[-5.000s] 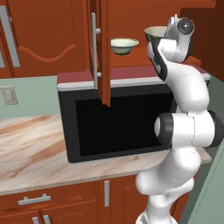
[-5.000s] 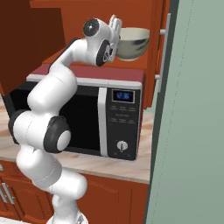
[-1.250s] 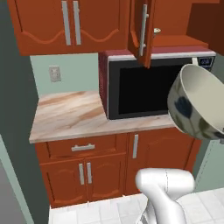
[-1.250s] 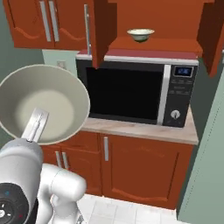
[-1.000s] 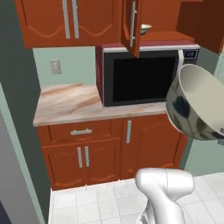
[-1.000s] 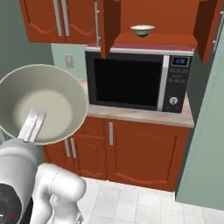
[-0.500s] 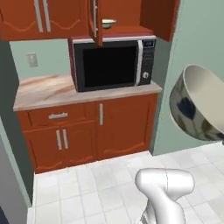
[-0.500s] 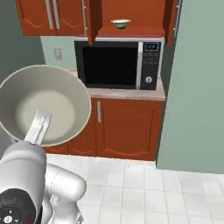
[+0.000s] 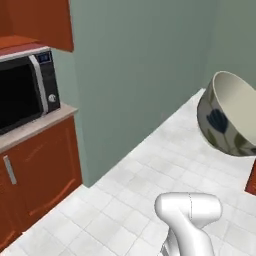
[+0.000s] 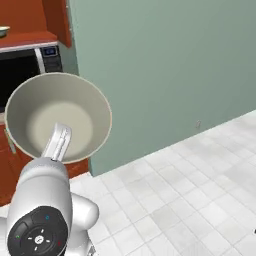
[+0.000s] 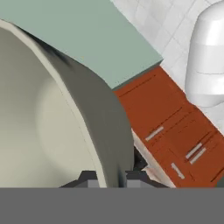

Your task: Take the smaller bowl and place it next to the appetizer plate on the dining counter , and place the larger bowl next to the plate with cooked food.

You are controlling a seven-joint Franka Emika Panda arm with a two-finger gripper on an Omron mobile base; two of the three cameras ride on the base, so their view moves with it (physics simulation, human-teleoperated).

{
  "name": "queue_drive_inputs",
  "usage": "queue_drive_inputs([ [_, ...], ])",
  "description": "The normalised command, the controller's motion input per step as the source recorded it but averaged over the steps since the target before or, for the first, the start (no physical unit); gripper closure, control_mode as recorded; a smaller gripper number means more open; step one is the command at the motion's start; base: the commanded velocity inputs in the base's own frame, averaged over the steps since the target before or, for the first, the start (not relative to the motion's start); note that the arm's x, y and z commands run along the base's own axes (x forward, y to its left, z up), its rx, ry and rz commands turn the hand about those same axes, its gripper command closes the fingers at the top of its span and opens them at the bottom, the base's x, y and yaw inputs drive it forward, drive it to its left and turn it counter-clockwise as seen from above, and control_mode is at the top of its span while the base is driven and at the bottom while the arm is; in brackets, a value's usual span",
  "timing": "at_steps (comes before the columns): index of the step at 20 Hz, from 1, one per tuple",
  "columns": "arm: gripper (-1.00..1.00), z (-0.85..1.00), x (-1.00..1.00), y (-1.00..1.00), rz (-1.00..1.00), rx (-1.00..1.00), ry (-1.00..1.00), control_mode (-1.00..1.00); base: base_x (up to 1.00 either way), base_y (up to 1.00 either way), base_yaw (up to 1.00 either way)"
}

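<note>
step: carry leg for the larger bowl [image 9: 227, 117]; you're mid-transit w/ it, drop-off not yet done.
tool: tool [image 11: 110, 177] pinching the larger bowl's rim, one tip inside, one outside; jaws nearly together on the wall.
bowl pos: held up in the air, tilted on its side, cream inside facing the right base cam, floral outside facing the left base cam. Nothing under it but white tile floor [image 9: 125, 200].
smaller bowl: sliver of smaller bowl [image 10: 3, 31] at far left edge, on the shelf above the microwave [image 9: 22, 87]; still to fetch, imo.
surroundings: grey-green wall [image 10: 165, 70] ahead, red-brown cabinets [image 9: 37, 165] left w/ a marbled tabletop under the microwave.
dining counter: can't tell where it is from here; no plates visible either.
next: you'll need to drive/turn till the dining tabletop comes in, find the plate w/ cooked food, level the bowl, lower it just beside that plate, then spread the tool.
risk: rim-only grip on a deep bowl, could swing or slip if you turn fast.
</note>
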Motion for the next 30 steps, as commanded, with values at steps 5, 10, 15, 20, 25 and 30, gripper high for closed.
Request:
queue_drive_inputs([
  [5, 1.00, 0.00, 0.00, 0.00, 0.00, 0.00, 0.00, 1.00, 0.00, 0.10, -1.00],
  [10, 1.00, 0.00, 0.00, 0.00, 0.00, 0.00, 0.00, 1.00, 0.00, 0.13, -0.99],
  [15, 1.00, 0.00, 0.00, 0.00, 0.00, 0.00, 0.00, 1.00, 0.84, 0.60, -0.65],
  [20, 1.00, 0.00, 0.00, 0.00, 0.00, 0.00, 0.00, 1.00, 1.00, 1.00, -0.43],
  [25, 1.00, 0.00, 0.00, 0.00, 0.00, 0.00, 0.00, 1.00, 1.00, 1.00, -0.44],
  [30, 1.00, 0.00, 0.00, 0.00, 0.00, 0.00, 0.00, 1.00, 1.00, 1.00, -0.46],
])
